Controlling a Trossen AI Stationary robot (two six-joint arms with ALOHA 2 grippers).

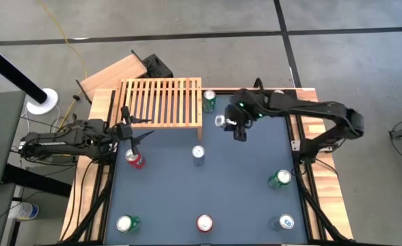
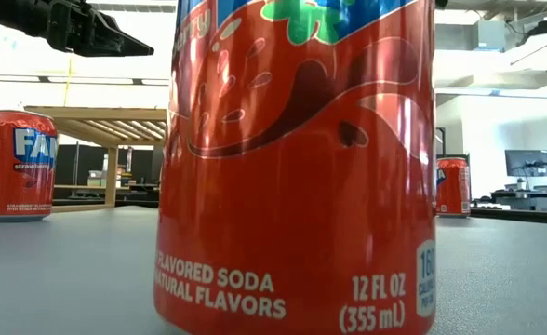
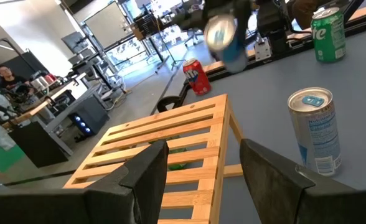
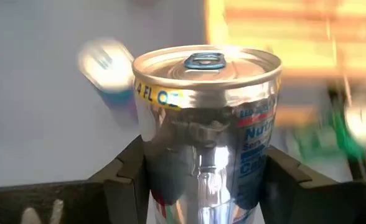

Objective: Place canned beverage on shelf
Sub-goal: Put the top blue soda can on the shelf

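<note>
The right tool (image 1: 230, 125) grips a silver can (image 4: 206, 134) just beside the shelf (image 1: 161, 102), near its right end. The left tool (image 3: 198, 171) hangs open over the shelf's left end, holding nothing

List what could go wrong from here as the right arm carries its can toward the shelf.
1. The right tool holds the silver can only around its middle, so it could tilt or slip on the way.
2. A green can stands right at the shelf's corner, close to the carried can; a sideways swing may knock it over.
3. The left tool hovers at the shelf's front edge, so the arms may crowd each other.
</note>
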